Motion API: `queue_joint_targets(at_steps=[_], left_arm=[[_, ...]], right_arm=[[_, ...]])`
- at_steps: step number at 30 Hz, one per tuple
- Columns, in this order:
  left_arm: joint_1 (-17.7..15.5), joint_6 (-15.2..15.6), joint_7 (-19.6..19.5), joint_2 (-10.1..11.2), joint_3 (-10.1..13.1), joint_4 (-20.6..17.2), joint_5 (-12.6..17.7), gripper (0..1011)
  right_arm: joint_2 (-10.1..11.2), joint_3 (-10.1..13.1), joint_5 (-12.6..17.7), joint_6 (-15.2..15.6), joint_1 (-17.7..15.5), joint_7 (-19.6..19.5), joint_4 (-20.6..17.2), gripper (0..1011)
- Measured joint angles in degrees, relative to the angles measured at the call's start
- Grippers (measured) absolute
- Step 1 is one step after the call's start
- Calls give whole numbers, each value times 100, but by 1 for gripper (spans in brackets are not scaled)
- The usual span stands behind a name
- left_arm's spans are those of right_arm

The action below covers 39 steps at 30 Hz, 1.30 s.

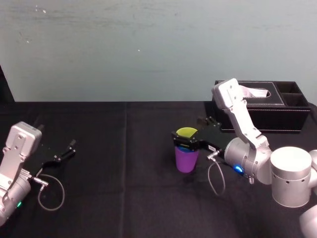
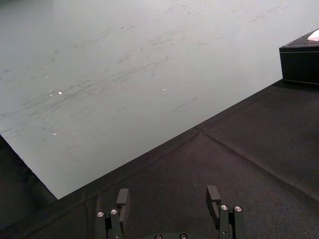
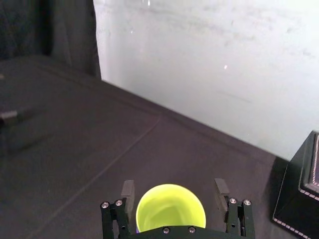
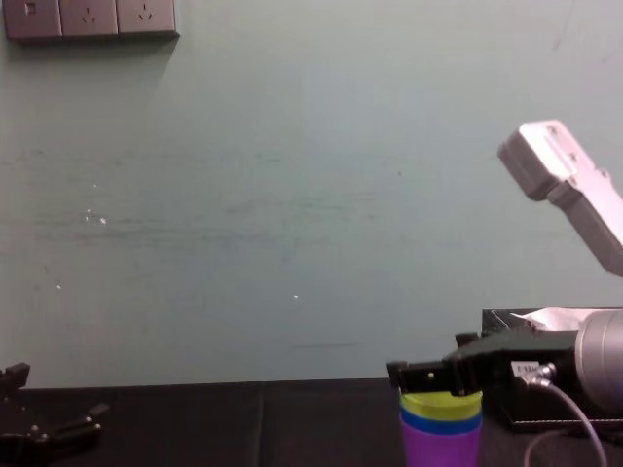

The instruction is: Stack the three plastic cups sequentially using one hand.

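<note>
R gripper (image 3: pixel 174 184) spread round yellow-green cup (image 3: pixel 170 209), inside blue cup (image 4: pixel 441 422), inside purple cup (image 4: pixel 441 448); L gripper (image 2: pixel 168 191) spread, idle.

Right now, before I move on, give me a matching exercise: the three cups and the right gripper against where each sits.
Things: 1 purple cup; 2 blue cup; 3 yellow-green cup; 4 right gripper.
Places: A top of stack; B open around the top cup; C bottom of stack; D middle of stack.
Pairs: 1-C; 2-D; 3-A; 4-B.
Left gripper parked at the table's left.
</note>
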Motion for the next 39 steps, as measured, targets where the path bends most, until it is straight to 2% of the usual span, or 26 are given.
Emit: queue_joint_targets(at_steps=[9,13,14,17,18,21,27,39], left_arm=[[0,0,0,0,0,0,0,1000],[0,0,0,0,0,0,0,1000],[0,0,0,0,0,0,0,1000],[0,0,0,0,0,0,0,1000],[0,0,0,0,0,0,0,1000],[0,0,0,0,0,0,0,1000],[0,0,0,0,0,0,0,1000],[0,0,0,0,0,0,0,1000]], right_arm=[[-136,350,145,-487,-358,-392,-334,1002],[-267,582,71,-805,-657,-854,-509,1002],[-346,690,3,-955,-805,-1085,-570,1002],[-474,845,-91,-1168,-1011,-1436,-633,1002],[-573,956,-168,-1322,-1155,-1682,-653,1003],[-735,1104,-315,-1481,-1356,-2077,-646,1002],[-948,1264,-566,-1442,-1573,-2524,-469,1002],[-1119,1382,-736,-1159,-1641,-2575,-202,1003]])
